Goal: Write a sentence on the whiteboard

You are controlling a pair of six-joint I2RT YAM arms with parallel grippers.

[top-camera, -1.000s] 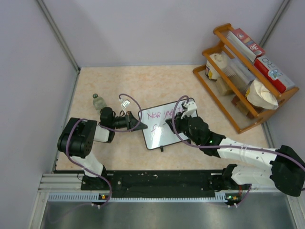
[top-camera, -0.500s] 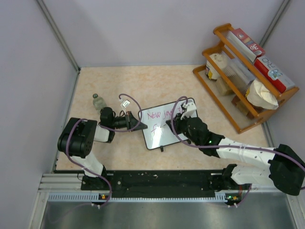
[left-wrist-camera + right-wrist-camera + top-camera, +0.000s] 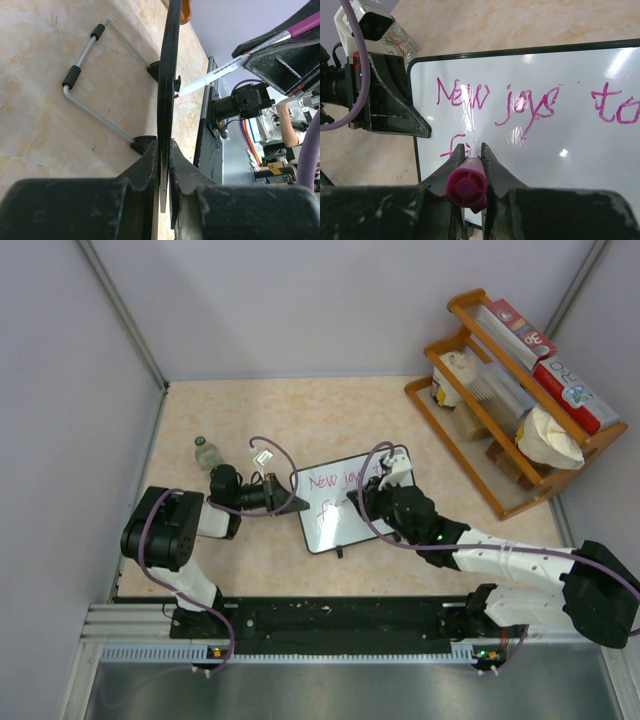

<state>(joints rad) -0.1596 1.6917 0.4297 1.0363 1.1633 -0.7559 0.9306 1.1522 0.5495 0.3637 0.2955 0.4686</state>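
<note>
A beige marbled stone-look desk (image 3: 250, 420) fills the middle of the top view. Plain pale lilac-grey walls close it in: one at 12 o'clock (image 3: 330, 300), one at 9 o'clock (image 3: 50, 440) and one at 3 o'clock (image 3: 615, 360). Thin grey metal corner posts rise at 11 o'clock (image 3: 120, 310) and 1 o'clock (image 3: 578, 282). At 2 o'clock an orange wooden two-tier rack (image 3: 466, 302) stands slanted, loaded with boxes and pale packets. At 6 o'clock a ribbed aluminium rail (image 3: 130, 618) edges the desk, with a dull grey metal sheet (image 3: 330, 690) below it. The light is soft and even.
</note>
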